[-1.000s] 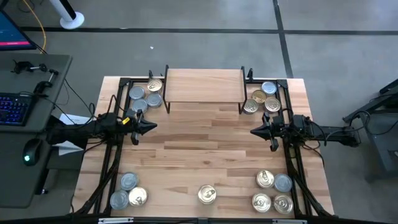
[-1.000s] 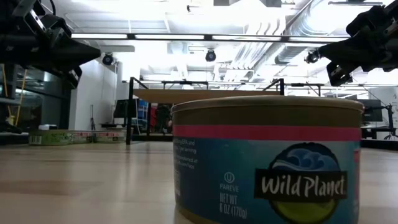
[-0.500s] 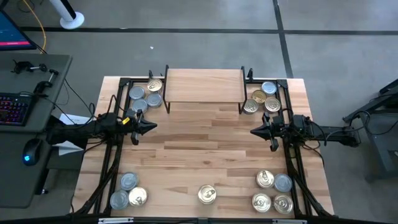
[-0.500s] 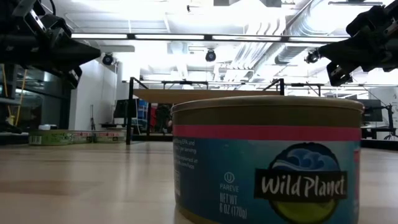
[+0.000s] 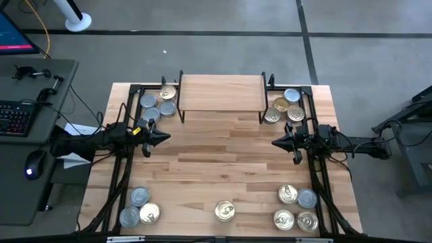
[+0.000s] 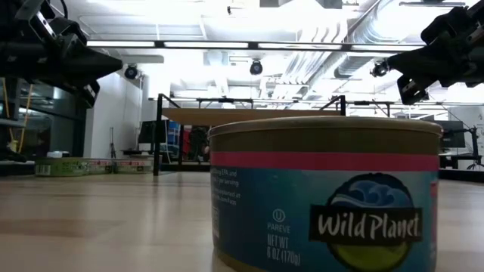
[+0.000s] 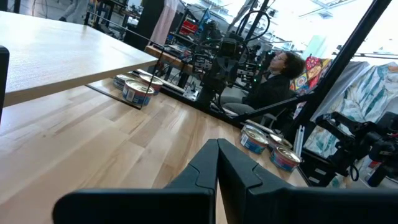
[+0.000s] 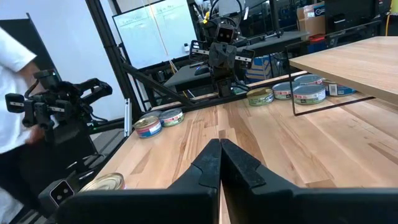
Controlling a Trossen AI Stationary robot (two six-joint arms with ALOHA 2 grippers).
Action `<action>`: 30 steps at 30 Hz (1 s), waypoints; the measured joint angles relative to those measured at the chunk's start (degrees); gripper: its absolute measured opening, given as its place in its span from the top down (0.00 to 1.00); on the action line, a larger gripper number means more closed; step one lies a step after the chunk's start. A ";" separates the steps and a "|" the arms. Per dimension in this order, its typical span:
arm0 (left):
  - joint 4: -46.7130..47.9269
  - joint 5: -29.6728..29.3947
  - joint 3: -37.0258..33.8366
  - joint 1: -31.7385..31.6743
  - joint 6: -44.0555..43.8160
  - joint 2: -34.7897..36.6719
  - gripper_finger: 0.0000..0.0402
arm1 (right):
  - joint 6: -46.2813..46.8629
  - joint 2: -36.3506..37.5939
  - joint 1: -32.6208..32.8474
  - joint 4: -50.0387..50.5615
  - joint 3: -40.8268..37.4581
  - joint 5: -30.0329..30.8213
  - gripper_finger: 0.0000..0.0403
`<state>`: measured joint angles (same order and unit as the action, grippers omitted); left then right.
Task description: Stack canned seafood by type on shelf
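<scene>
The shelf, a light wood board on thin black legs, stands at the middle of the table's far edge. Canned seafood sits upright on the table in groups: far left, far right, near left, near right, and a single gold-lidded tin at near centre. That single tin fills the low view. My left gripper is shut and empty, held level above the left side and pointing right. My right gripper is shut and empty on the right side, pointing left.
Black frame rails run along both table sides. A desk with a keyboard stands left of the table. A seated person shows beyond the right edge, and a person in a white sleeve beyond the near edge. The middle of the tabletop is bare.
</scene>
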<state>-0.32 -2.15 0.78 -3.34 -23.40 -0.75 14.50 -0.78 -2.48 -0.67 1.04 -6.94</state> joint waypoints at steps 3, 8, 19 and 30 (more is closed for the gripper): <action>0.01 0.01 0.00 0.01 0.00 0.01 1.00 | 0.02 0.00 0.00 0.02 -0.02 0.00 1.00; 0.02 0.02 0.00 0.01 0.00 0.02 1.00 | 0.01 -0.01 0.01 0.00 -0.01 0.01 1.00; -10.49 -7.30 0.00 0.03 -2.09 -0.11 1.00 | 0.02 0.00 0.00 0.00 -0.02 0.01 1.00; -28.61 -18.34 7.38 4.33 -29.08 -25.66 1.00 | 0.01 -0.01 0.01 0.02 -0.01 0.01 1.00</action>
<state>-28.93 -20.50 8.16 0.99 -52.47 -26.41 14.51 -0.79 -2.47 -0.65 1.03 -6.93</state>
